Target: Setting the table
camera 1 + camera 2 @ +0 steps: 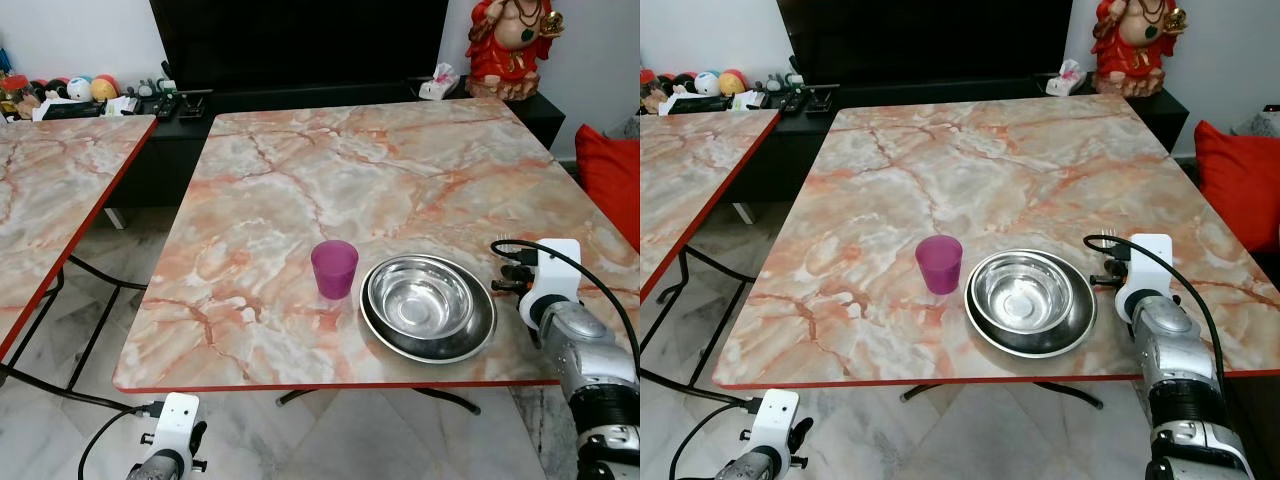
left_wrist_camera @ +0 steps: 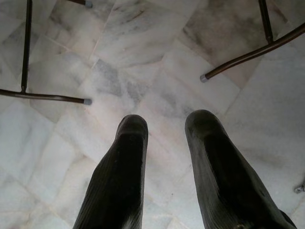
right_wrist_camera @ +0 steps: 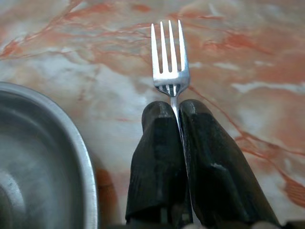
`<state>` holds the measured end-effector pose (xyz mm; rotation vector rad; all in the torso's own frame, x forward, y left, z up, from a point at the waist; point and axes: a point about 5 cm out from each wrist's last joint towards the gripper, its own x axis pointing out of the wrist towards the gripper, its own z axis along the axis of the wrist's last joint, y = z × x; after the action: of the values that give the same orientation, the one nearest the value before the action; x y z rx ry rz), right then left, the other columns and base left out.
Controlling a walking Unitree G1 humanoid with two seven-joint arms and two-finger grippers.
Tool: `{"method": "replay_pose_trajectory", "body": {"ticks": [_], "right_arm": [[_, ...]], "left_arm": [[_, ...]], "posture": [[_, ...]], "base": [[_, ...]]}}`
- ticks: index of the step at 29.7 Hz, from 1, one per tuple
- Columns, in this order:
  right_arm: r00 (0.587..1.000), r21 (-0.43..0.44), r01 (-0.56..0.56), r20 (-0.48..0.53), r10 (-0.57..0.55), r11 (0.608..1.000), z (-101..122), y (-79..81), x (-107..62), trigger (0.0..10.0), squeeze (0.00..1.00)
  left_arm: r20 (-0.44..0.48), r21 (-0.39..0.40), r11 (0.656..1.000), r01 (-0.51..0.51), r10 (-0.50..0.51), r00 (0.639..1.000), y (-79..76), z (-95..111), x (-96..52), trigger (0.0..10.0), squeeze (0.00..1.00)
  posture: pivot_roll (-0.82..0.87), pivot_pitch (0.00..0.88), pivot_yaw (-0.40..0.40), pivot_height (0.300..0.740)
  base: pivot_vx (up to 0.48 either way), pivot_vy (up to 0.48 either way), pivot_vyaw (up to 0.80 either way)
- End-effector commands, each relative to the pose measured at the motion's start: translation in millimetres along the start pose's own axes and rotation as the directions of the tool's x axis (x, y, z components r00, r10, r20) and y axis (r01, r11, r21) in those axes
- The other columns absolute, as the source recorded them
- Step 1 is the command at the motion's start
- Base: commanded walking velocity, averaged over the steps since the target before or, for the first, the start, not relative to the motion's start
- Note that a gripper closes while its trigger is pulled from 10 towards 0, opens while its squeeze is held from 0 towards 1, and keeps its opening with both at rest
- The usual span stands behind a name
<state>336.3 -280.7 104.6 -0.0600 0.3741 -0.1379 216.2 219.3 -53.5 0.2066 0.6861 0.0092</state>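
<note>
A purple plastic cup (image 1: 334, 268) stands near the front edge of the marble-patterned table (image 1: 350, 160). Just right of it a steel bowl (image 1: 428, 300) rests inside a wider steel dish. My right gripper (image 3: 175, 107) is shut on the handle of a metal fork (image 3: 169, 52), just above the tabletop to the right of the bowl (image 3: 38, 157), tines pointing away from me. The left gripper (image 2: 164, 124) hangs open below the table's front left corner, over the floor, with nothing between its fingers.
A second marble table (image 1: 50, 190) stands to the left across a narrow gap. Behind are a dark TV stand (image 1: 300, 100) with small items, a tissue pack (image 1: 440, 80) and a red statue (image 1: 510, 40). A red cushion (image 1: 612, 170) lies right. Table legs (image 2: 248, 55) cross the tiled floor.
</note>
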Motion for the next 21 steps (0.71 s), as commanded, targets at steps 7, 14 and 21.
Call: {"method": "replay_pose_trajectory", "body": {"ticks": [7, 14, 21], "right_arm": [[0.999, -0.053, 0.032, 0.009, -0.031, 0.998, -2.6, 0.4, 5.2, 10.0, 0.00], [0.999, -0.046, 0.041, 0.028, -0.039, 0.998, -5.5, -1.0, 6.7, 10.0, 0.00], [0.997, -0.018, 0.031, 0.074, -0.029, 0.999, -1.8, 0.3, 8.2, 10.0, 0.00]], "left_arm": [[-0.022, 0.006, 1.000, -0.005, 0.005, 1.000, 4.4, -4.2, -1.3, 10.0, 0.00], [-0.022, 0.008, 1.000, -0.004, 0.004, 1.000, 4.8, -4.4, -1.5, 10.0, 0.00], [-0.020, 0.006, 1.000, -0.001, 0.001, 1.000, 4.4, -3.9, -1.3, 10.0, 0.00]], "posture": [[-0.01, 0.046, 0.054, 0.740], [-0.01, 0.049, 0.056, 0.740], [0.00, 0.043, 0.054, 0.740]], "base": [[0.000, 0.000, 0.00], [0.000, 0.000, 0.00], [0.000, 0.000, 0.00]]}}
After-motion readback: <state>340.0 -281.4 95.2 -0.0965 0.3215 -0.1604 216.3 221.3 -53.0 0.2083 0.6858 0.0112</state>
